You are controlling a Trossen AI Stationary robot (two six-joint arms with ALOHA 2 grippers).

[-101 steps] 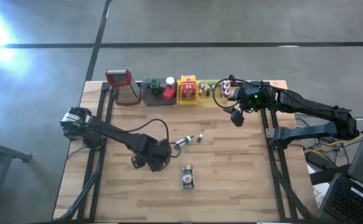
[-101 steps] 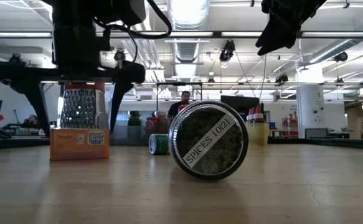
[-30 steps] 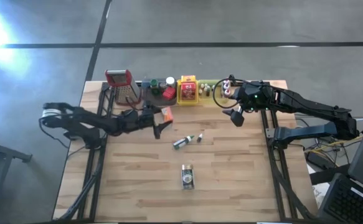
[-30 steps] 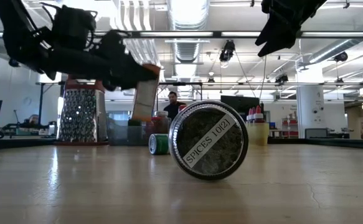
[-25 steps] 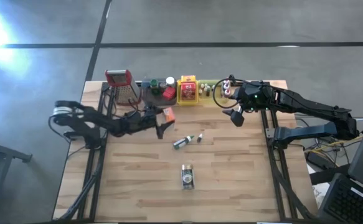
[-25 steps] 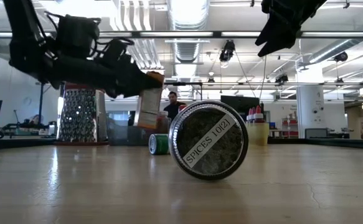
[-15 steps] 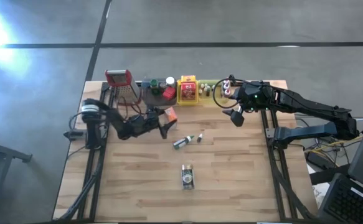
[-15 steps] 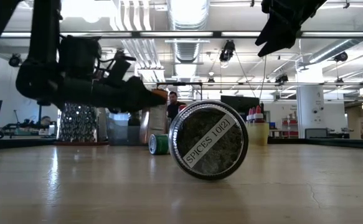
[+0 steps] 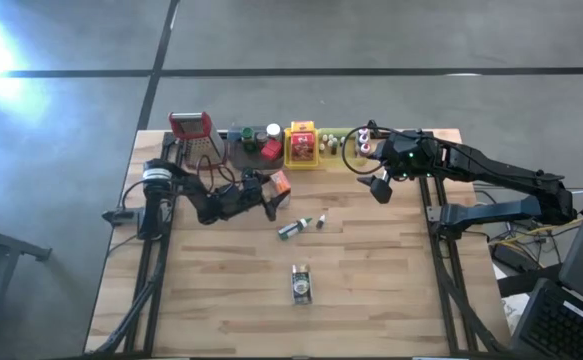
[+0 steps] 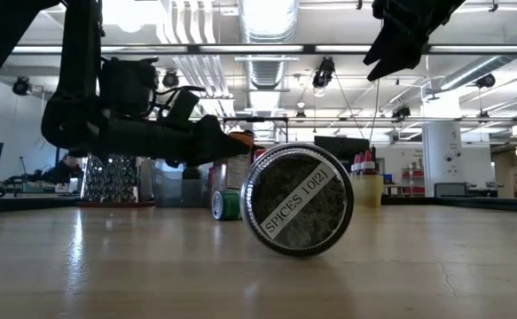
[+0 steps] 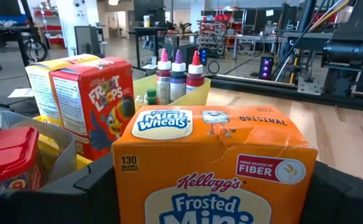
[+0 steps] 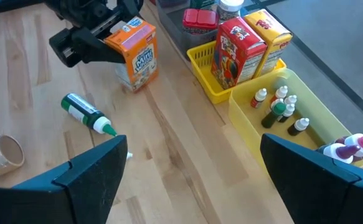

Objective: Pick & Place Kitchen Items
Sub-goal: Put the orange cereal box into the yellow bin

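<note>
The left gripper (image 9: 271, 192) is clamped on the orange cereal box (image 12: 136, 51) just beside the yellow tray (image 12: 207, 79), probably light, crushable cardboard, so holding its flat sides looks smartest.

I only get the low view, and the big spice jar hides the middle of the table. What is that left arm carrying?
Observer: An orange Frosted Mini-Wheats box. The left gripper has its jaws shut on the box's sides.
Operator: Is it over a tray yet?
Observer: No. From above, it is over bare wood, on the table-centre side of the gap between the grey tray and the yellow tray.
Operator: And the right arm?
Observer: The right gripper hangs over the table beside the green tray. Its jaws are open and hold nothing.
</note>
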